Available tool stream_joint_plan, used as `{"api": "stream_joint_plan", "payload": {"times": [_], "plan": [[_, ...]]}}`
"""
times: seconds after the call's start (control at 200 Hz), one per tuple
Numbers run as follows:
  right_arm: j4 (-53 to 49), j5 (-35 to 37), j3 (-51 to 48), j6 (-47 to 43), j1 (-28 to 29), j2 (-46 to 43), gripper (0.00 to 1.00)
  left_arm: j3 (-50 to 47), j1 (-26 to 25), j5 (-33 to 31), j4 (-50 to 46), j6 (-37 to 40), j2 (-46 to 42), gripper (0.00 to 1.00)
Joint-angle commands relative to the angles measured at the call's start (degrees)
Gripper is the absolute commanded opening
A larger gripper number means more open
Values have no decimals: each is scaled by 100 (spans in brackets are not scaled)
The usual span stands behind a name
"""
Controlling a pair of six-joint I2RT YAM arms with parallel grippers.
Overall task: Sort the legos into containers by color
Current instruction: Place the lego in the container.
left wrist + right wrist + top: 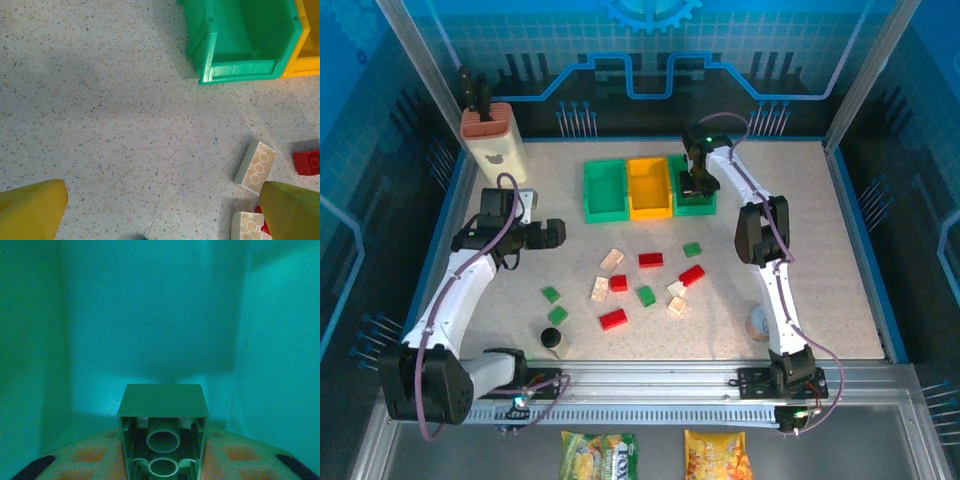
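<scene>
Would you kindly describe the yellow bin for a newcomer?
On the far side of the table, three open bins stand in a row. The yellow bin is the middle one, between the left green bin and the right green bin.

Left arm (450, 297) and right arm (777, 290): white links, black joints, purple cables. Left fingers (32, 210) yellow, tapered. Right fingers (250, 465) orange, black patches outboard of jaws.

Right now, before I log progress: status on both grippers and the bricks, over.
Left gripper open above table beside cream bricks. Right gripper opening to release green brick, inside right green bin. Other bricks loose on table. Dark-capped jar beside left arm.
</scene>
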Motion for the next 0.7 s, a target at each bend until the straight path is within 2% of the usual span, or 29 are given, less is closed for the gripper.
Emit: {"api": "stream_joint_plan", "payload": {"times": [0.0, 0.145, 0.375, 0.54, 0.695], "plan": [[-189, 52, 69, 76, 90, -361, 42, -72, 38, 46, 39, 130, 18, 99], [-228, 81, 103, 75, 97, -497, 49, -67, 43, 54, 36, 124, 29, 99], [-250, 123, -187, 49, 150, -964, 50, -26, 39, 51, -30, -13, 81, 99], [71, 37, -1139, -36, 269, -1809, 50, 242, -104, 33, -440, -329, 303, 98], [650, -170, -2410, -39, 365, -2743, 53, 540, -528, -36, -935, -471, 402, 96]]}}
